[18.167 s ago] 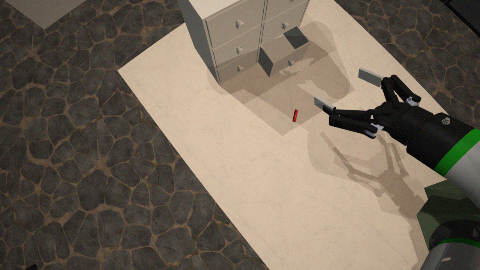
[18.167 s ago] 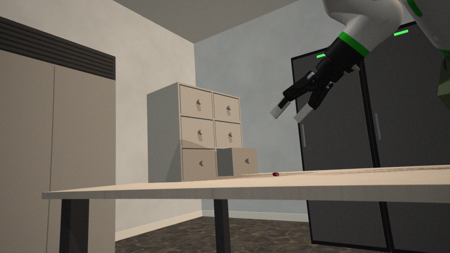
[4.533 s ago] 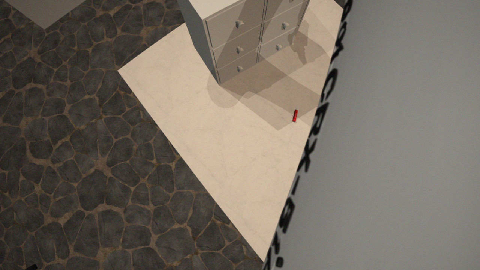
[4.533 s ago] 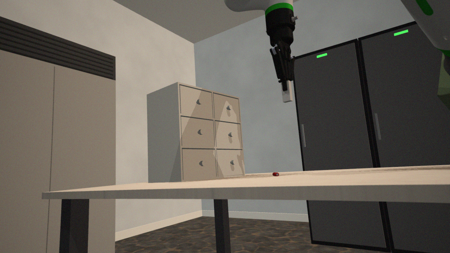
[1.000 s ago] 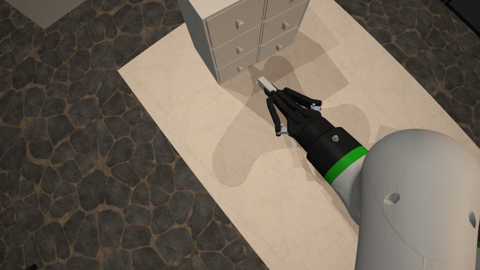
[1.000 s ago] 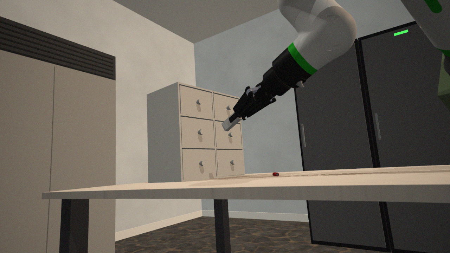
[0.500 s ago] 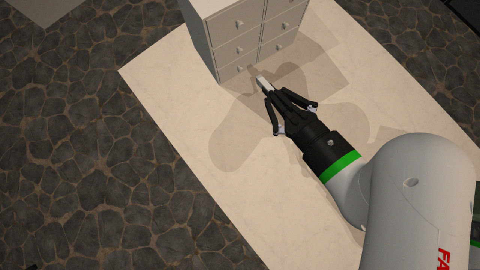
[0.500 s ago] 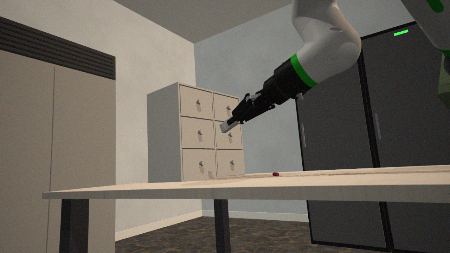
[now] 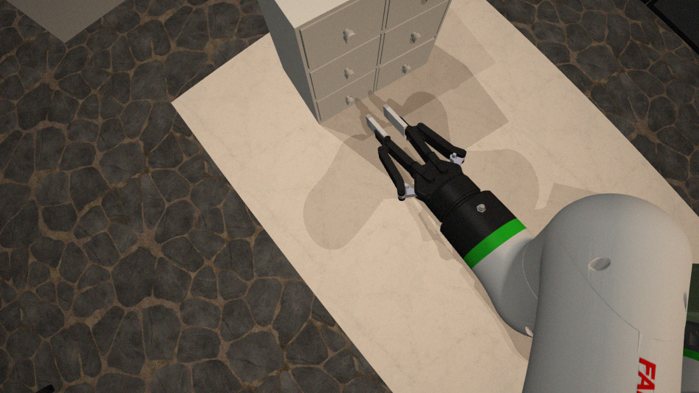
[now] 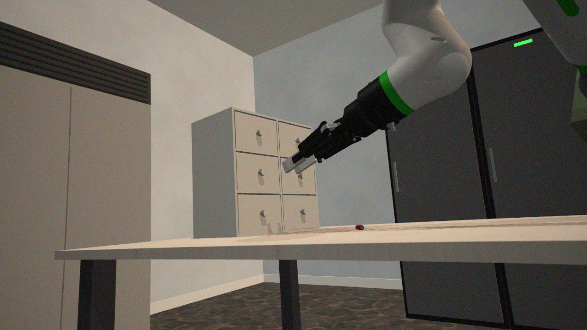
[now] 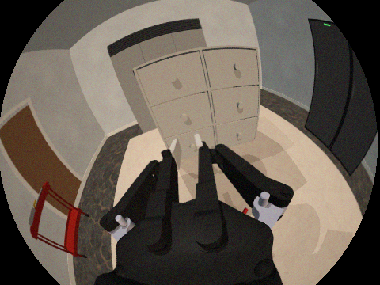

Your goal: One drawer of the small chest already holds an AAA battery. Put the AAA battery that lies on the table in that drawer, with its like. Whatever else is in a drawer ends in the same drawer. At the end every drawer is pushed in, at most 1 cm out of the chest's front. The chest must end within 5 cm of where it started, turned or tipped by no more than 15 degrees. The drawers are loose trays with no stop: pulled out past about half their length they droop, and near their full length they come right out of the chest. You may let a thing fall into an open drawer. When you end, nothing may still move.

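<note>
The small chest [image 9: 361, 53] stands at the far end of the table, and all its drawers look pushed in. It also shows in the side view [image 10: 254, 172] and in the wrist view [image 11: 203, 95]. My gripper [image 9: 379, 115] [image 10: 293, 166] hangs in the air in front of the chest, about level with the middle row, and points at it without touching. Its fingers stand a little apart with nothing between them. The red AAA battery [image 10: 359, 227] lies on the table to the right of the chest. In the overhead view my arm hides it.
Tall dark cabinets [image 10: 492, 164] stand behind the table on the right. A red frame [image 11: 53, 222] stands on the floor to the left. The table's left edge [image 9: 234, 180] runs close to the chest's side.
</note>
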Motion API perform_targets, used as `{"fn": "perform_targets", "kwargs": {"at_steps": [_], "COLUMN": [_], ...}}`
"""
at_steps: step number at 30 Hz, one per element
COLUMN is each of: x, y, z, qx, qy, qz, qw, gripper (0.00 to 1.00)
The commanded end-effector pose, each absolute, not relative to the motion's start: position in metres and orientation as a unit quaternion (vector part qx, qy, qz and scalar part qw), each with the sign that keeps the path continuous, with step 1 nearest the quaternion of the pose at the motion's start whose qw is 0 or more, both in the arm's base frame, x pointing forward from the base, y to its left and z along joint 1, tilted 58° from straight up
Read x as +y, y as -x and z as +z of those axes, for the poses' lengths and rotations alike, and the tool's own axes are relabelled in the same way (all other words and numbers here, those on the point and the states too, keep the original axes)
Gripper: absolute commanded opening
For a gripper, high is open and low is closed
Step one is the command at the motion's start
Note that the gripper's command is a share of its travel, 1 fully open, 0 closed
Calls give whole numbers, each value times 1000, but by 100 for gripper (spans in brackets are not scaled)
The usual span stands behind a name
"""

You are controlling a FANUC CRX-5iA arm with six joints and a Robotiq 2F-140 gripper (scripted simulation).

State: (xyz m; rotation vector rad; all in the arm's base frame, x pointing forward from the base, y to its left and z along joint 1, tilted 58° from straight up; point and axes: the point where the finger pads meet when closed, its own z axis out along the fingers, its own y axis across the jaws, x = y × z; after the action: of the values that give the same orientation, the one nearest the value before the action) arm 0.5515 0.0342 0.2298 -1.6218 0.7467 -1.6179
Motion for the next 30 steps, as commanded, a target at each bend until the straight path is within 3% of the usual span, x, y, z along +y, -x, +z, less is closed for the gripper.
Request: {"fn": "perform_targets", "kwargs": {"at_steps": [1,19,30], "x": [34,36,60], "y": [-551,-554,-587], "z": [230,229,215], "qx": [289,289,289], "qy": [628,628,628], "qz": [-627,-627,-627], "qw": [358,358,358], "gripper": [20,20,20]}}
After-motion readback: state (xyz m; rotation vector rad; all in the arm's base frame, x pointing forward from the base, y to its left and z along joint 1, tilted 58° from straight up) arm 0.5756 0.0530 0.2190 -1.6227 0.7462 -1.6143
